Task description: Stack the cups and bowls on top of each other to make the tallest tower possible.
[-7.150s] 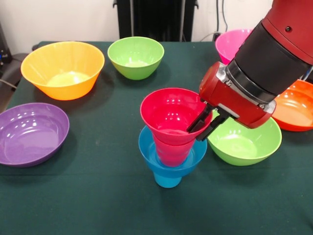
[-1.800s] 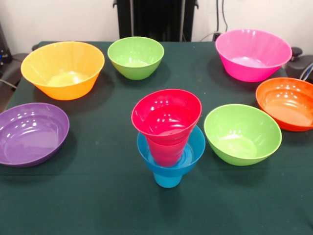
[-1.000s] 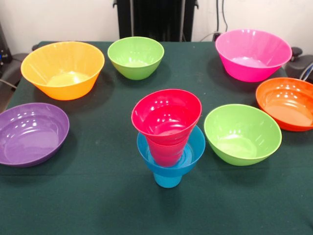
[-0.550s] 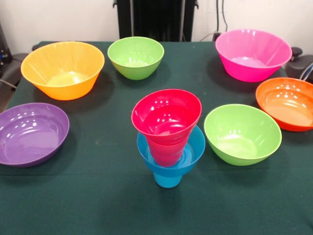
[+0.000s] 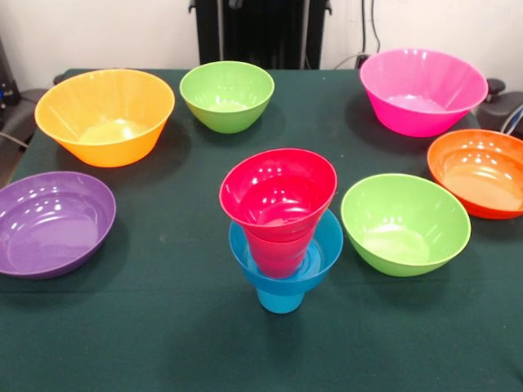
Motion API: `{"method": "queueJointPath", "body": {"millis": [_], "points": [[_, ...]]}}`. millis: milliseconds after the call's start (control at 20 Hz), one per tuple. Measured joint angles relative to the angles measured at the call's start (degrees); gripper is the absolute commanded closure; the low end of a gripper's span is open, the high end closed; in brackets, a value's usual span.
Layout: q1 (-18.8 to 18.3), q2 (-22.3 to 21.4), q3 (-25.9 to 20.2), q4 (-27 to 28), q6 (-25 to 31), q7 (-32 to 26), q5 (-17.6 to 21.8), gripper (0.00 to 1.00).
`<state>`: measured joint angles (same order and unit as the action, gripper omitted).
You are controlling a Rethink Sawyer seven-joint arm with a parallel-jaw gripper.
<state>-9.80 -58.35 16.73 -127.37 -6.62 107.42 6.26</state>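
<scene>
Tower [image 5: 280, 233] stands near the middle of the worktop [image 5: 163, 327], toward its front edge in the front view. Bottom up: sky-blue cup [image 5: 279, 298] on the cloth, small blue bowl [image 5: 323, 245] seated on its mouth, red cup [image 5: 278, 255] standing in that bowl, and a small red bowl [image 5: 278, 192] on top. The red bowl sits tilted, its mouth tipped toward the camera and a little left; not level on the cup. Long axis of the pile is upright, the lean only at the top.

Pincer: only a small dark tip in view at the top edge, no more of the arm showing, so its state cannot be told. Judged from the rig, it would come down from the far side, so the tower lies toward the camera from where it waits.

Loose bowls ring the pile: lime green bowl [image 5: 404, 224] just beside it on the right, second lime green bowl [image 5: 227, 95] at the back, yellow-orange bowl [image 5: 105, 116] back left, purple bowl [image 5: 53, 222] left, pink bowl [image 5: 422, 90] back right, orange bowl [image 5: 482, 171] right edge.

Worktop is dark green cloth, flat. Open room in front and to the left of the tower; tight on the right. Likely risk: anything set on the tilted red bowl could slide or topple the pile.
</scene>
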Motion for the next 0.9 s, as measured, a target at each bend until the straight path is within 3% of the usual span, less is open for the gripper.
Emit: {"method": "queueJointPath", "body": {"millis": [600, 900], "points": [[-4.7, 6.0, -0.2, -2.9, -14.2, 0.0, 6.6, 0.0], [-5.5, 8.3, -0.6, -2.9, -16.0, 0.0, 7.4, 0.0]]}}
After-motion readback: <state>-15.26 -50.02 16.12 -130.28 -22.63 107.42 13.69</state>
